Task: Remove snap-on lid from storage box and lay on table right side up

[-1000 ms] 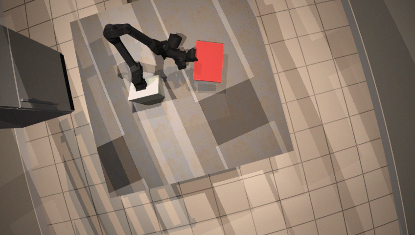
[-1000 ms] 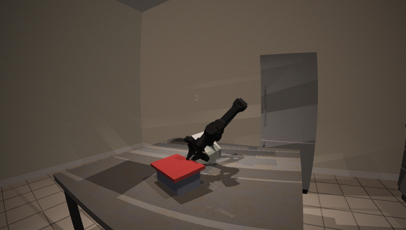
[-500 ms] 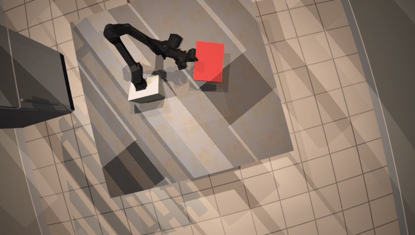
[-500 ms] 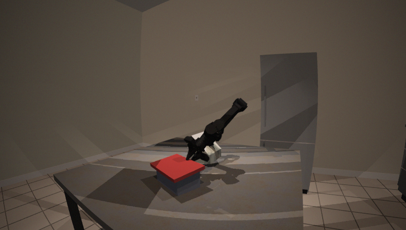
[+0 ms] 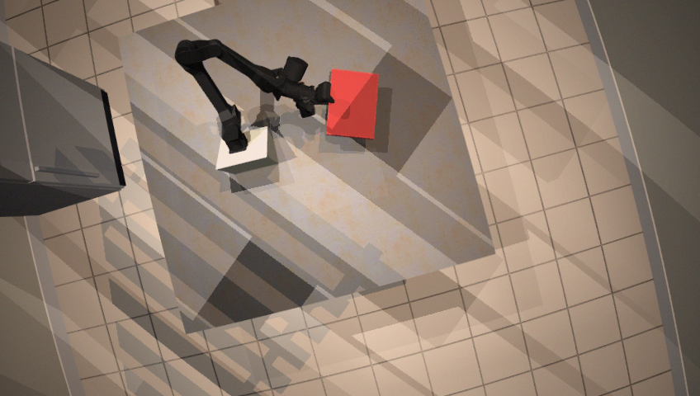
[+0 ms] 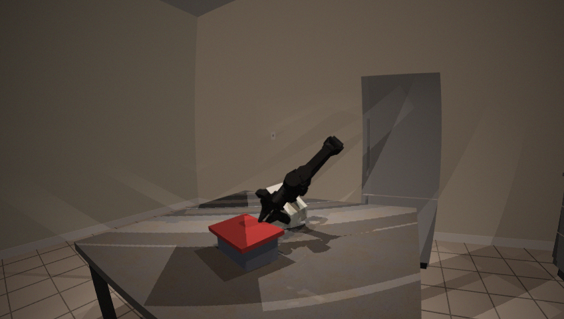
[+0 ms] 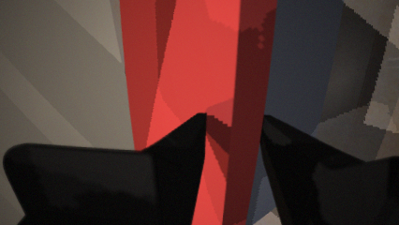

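"Quick rundown, biggest first: what's around your claw?"

"Tiled floor (image 5: 540,294) (image 6: 31,276) is lowest, way below my claw (image 5: 321,104) (image 6: 263,221) (image 7: 236,115). Table (image 5: 319,210) (image 6: 336,276) is under it too, w/ light & shadow bands across the top."

"And the big grey thing?"

"Fridge (image 5: 63,122) (image 6: 402,138). Well apart from my claw, past the arm's foot."

"Your arm?"

"Black arm (image 5: 245,68) (image 6: 318,159) runs back from my claw thru a high bend, then down to its foot at the white block (image 5: 255,152) (image 6: 293,221)."

"OK, storage box?"

"Blue-grey box (image 6: 261,256) (image 7: 300,70) stands on the table, just below my claw & out ahead of it. Its side shows next to one fingertip in the wrist view."

"Lid?"

"Red lid (image 5: 352,102) (image 6: 245,232) (image 7: 201,56) is on top of the box, right at my claw, most of it reaching out ahead of the tips. Not on the table. Can't tell if the snap's loose."

"Claw status?"

"Partly closed, small gap btwn fingers, clamped on the lid's near edge. One finger's over the top face, t'other's down by the box side."

"Smallest thing?"

"Wall outlet (image 6: 273,135), way behind my claw & higher up."
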{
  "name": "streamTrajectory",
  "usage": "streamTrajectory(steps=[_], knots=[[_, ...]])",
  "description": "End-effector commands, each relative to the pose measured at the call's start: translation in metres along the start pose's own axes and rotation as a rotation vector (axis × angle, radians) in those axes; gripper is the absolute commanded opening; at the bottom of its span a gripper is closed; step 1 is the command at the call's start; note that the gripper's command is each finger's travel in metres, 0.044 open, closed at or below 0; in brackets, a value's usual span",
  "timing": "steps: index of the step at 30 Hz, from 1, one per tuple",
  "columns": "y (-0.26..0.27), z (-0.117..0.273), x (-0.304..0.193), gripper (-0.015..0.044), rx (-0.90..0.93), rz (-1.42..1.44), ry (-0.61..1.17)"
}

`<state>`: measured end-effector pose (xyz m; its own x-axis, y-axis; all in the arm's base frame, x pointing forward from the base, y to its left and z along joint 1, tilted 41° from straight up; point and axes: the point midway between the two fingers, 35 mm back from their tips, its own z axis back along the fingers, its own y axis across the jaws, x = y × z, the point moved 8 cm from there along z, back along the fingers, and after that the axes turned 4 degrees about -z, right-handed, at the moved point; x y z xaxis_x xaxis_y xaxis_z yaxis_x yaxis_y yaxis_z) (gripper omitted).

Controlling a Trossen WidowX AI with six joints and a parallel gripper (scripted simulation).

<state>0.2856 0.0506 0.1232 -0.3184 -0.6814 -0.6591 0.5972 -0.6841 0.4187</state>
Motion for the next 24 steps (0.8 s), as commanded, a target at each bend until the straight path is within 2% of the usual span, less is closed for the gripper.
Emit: streamTrajectory(steps=[1, 24], knots=[[0.0007, -0.0003, -0.0003, 0.0, -0.002, 0.003, 0.004], [0.0073, 0.0033, 0.0001, 0.0, -0.006, 0.004, 0.007]])
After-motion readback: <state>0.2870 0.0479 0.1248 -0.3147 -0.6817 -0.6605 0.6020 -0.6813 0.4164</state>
